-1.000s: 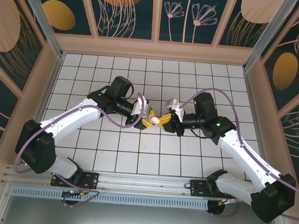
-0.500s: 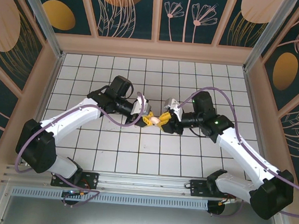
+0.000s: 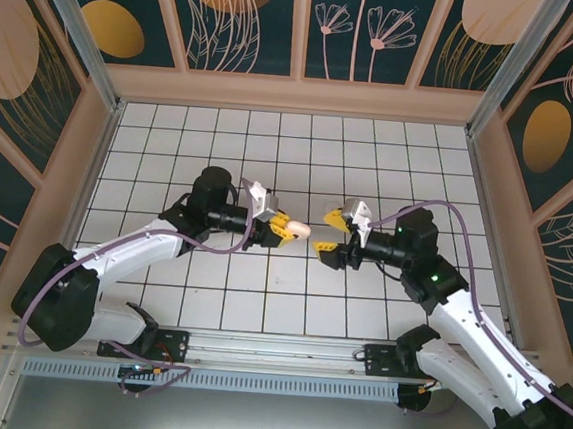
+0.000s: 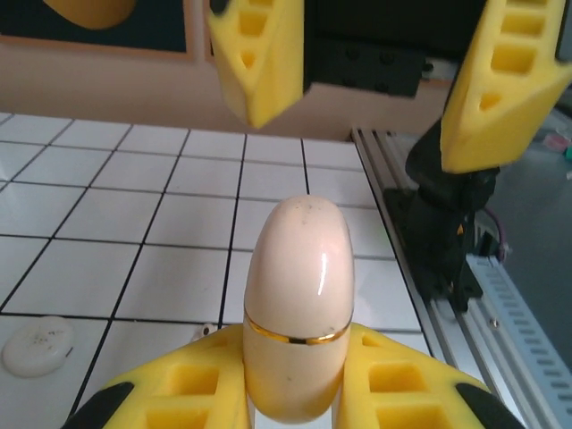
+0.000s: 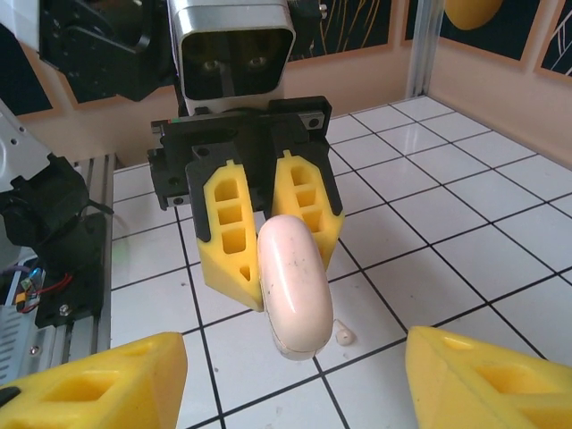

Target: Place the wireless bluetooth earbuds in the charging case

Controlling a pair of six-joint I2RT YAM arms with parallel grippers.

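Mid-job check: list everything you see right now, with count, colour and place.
charging case: one, pinkish-beige with a gold band, clamped between the left fingers, off the tiles
flat round piece: one, white, lying on a tile
small bit: one, pale, on a tile; too small to identify
table: one, white tiles with dark grout, patterned panels around it
left fingers: two, yellow, shut on the charging case
right fingers: two, yellow, open, facing the case and apart from it
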